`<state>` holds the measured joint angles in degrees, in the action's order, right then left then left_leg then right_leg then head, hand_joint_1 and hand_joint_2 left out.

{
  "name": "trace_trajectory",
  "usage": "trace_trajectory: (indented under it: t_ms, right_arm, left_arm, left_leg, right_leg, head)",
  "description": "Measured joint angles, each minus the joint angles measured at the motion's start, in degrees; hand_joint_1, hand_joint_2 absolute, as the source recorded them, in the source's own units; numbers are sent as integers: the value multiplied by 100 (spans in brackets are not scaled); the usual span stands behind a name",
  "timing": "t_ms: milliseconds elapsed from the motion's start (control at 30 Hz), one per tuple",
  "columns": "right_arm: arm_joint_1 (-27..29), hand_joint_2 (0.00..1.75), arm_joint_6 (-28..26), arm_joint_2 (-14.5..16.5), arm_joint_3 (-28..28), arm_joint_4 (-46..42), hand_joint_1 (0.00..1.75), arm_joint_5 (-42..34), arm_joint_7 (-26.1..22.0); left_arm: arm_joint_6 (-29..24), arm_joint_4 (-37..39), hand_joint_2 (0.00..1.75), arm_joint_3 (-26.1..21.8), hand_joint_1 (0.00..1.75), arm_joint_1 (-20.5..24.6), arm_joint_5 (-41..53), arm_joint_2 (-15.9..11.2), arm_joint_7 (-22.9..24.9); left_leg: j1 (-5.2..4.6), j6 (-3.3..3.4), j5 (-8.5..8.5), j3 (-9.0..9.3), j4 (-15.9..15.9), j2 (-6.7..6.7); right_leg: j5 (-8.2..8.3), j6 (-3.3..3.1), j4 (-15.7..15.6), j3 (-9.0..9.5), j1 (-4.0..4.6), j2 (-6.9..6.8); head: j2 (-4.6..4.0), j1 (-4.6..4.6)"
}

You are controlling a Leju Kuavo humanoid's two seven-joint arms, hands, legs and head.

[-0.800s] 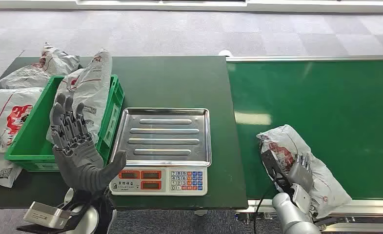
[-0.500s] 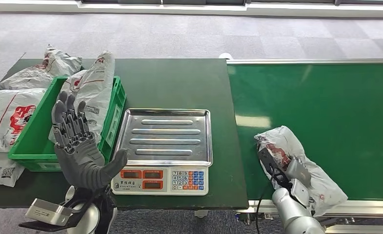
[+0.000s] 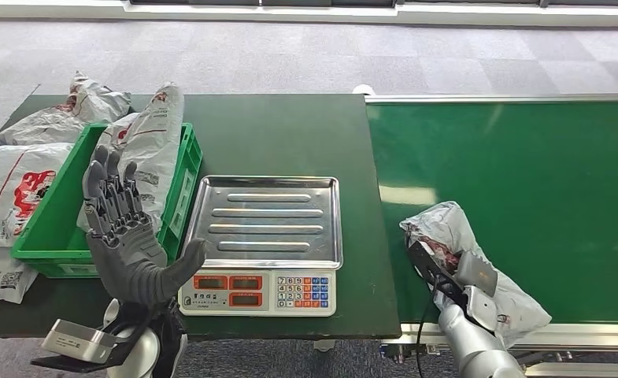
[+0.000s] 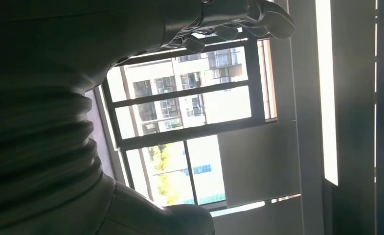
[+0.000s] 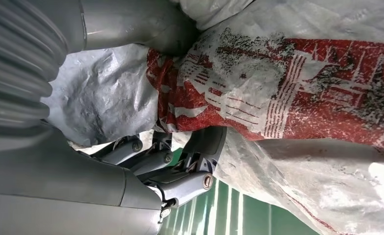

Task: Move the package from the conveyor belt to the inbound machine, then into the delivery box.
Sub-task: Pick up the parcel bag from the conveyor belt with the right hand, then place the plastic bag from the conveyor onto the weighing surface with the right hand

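A crumpled white package (image 3: 447,224) with red print lies on the green conveyor belt (image 3: 526,173), near its front edge. My right hand (image 3: 464,282) grips it from the near side. In the right wrist view the thumb (image 5: 131,24) lies over the package (image 5: 287,88) and the dark fingers (image 5: 180,166) curl under it. The inbound machine, a scale with a steel tray (image 3: 270,220), stands on the dark table left of the belt. My left hand (image 3: 124,236) is raised in front of the scale's left corner, fingers spread and holding nothing.
A green delivery box (image 3: 49,213) sits left of the scale with a white package (image 3: 148,142) leaning in it. More packages (image 3: 14,181) lie on the table's left end. The table top (image 3: 290,134) behind the scale is bare.
The package and my right hand have shifted a little to the left along the belt, toward the scale. My left hand has stayed where it was.
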<state>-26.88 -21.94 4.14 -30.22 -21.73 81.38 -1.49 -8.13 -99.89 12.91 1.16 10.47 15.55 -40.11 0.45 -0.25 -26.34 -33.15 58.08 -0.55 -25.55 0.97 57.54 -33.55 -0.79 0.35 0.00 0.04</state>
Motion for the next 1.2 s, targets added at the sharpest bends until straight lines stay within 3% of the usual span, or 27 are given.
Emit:
trace_trajectory:
  t_ms: [133, 233, 367, 467, 700, 1000, 1200]
  right_arm:
    - [156, 175, -60, 135, 150, -441, 175, -394, -652]
    - [514, 175, -14, 394, 480, -1498, 175, -760, -988]
    - [1053, 175, -37, 711, 1171, -3531, 175, -1036, -870]
    - [1292, 175, -424, 838, 1568, -4766, 175, -1058, -832]
    - [1575, 175, -1132, 1012, 2170, -6555, 175, -1093, -879]
    - [1366, 175, -861, 1091, 2909, -6946, 175, -1484, -1137]
    - [423, 175, -47, 1269, 3916, -5701, 175, -2039, -1467]
  left_arm:
    - [-8, -4, 175, -40, 0, -6, 34, -1, -1]
    - [-14, -23, 175, -87, 0, -30, 79, -1, -5]
    - [-46, -66, 175, -131, 0, -87, 87, -2, -10]
    - [-101, -69, 175, -131, 0, -100, 83, -3, -11]
    - [-209, -63, 175, -131, 0, -102, 32, -4, -11]
    - [-219, 29, 175, -73, 0, 2, -122, -12, -11]
    - [-194, 116, 175, 163, 0, 269, -297, -27, -11]
  left_leg:
    - [0, -1, 1, -9, -1, -1]
    - [0, -5, 4, -20, -1, -6]
    - [2, -12, 9, -41, -2, -15]
    - [1, -13, 9, -50, -2, -13]
    - [0, -10, 5, -60, -2, -9]
    - [2, -14, 11, -61, -3, -3]
    - [3, -24, 24, -67, -5, 25]
  right_leg:
    - [2, -3, 1, -9, 0, 0]
    - [4, -5, 3, -21, 1, -2]
    - [1, -8, 6, -44, 1, -5]
    - [0, -9, 6, -53, 0, -1]
    - [-1, -8, 4, -64, -1, -2]
    - [3, -10, 6, -63, 1, 1]
    - [25, -22, 12, -86, 4, 31]
  head:
    - [0, 0]
    - [0, 0]
    - [0, 0]
    - [0, 1]
    - [0, 0]
    - [0, 1]
    - [0, -1]
